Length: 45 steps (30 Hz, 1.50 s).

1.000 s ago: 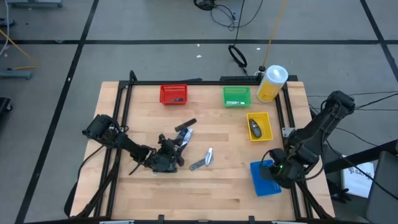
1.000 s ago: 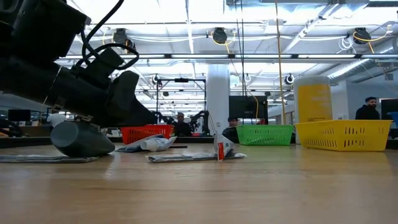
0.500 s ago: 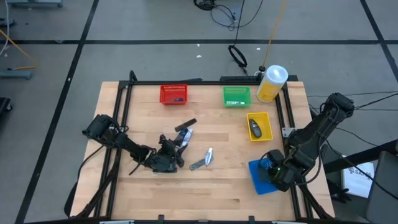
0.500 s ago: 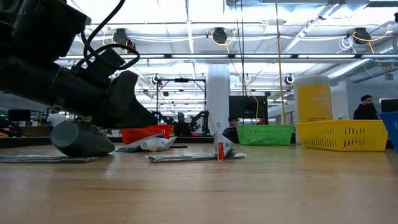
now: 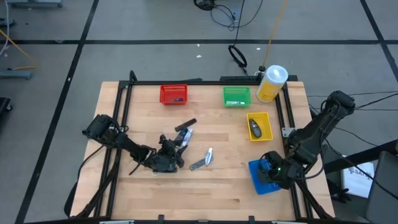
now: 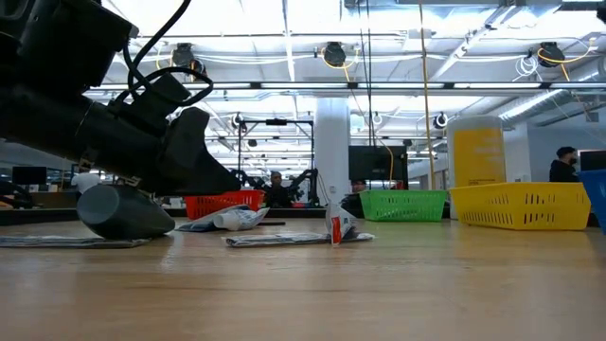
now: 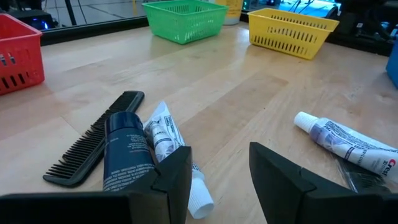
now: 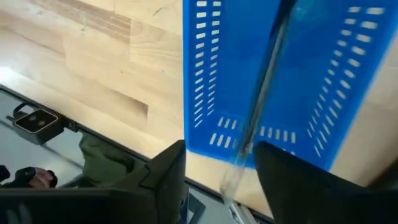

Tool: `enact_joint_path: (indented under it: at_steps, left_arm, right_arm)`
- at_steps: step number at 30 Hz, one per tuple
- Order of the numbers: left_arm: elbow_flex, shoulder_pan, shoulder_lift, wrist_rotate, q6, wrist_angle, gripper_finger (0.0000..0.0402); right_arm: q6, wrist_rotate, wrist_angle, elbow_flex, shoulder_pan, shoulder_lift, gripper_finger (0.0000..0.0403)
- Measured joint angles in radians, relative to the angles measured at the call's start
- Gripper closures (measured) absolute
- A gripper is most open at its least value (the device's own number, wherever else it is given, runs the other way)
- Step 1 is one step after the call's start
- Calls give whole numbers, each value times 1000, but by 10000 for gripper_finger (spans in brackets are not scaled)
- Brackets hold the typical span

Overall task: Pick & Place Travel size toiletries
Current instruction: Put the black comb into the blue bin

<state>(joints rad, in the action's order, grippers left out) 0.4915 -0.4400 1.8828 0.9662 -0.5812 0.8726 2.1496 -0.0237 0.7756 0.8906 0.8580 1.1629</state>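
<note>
1. High view: on the wooden table point(image 5: 230, 193), the left gripper point(image 5: 166, 163) rests low beside loose travel toiletries; the right gripper point(image 5: 272, 175) hangs over the blue bin point(image 5: 256, 184).
2. Left wrist view: its fingers stand partly open, holding nothing. Just ahead lie a dark tube point(image 7: 126, 151), a white tube point(image 7: 166, 138) touching it, and a black comb point(image 7: 93, 144).
3. Right wrist view: fingers parted around a thin clear item point(image 8: 258, 112), possibly a sachet, over the bin.
4. These tubes look light, soft and rather slippery; gripping mid-body, across the width, seems safest.
</note>
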Motion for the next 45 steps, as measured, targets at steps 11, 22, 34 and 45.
enact_joint_path:
  at_steps: [11, 22, 34, 45]
  left_arm:
    - [0, 0, 0, -16, 1, 0, 245]
    - [-2, -36, -64, 26, 101, -34, 245]
    - [-2, -163, -573, 318, -97, -752, 245]
    - [-2, -86, -540, 306, -225, -791, 245]
  right_arm:
    - [-38, -10, -270, -202, -27, -60, 123]
    - [-798, -411, -403, -195, -201, -160, 156]
    - [-1790, -103, -859, -185, -463, 98, 189]
    - [-861, 344, -312, -84, -218, 35, 313]
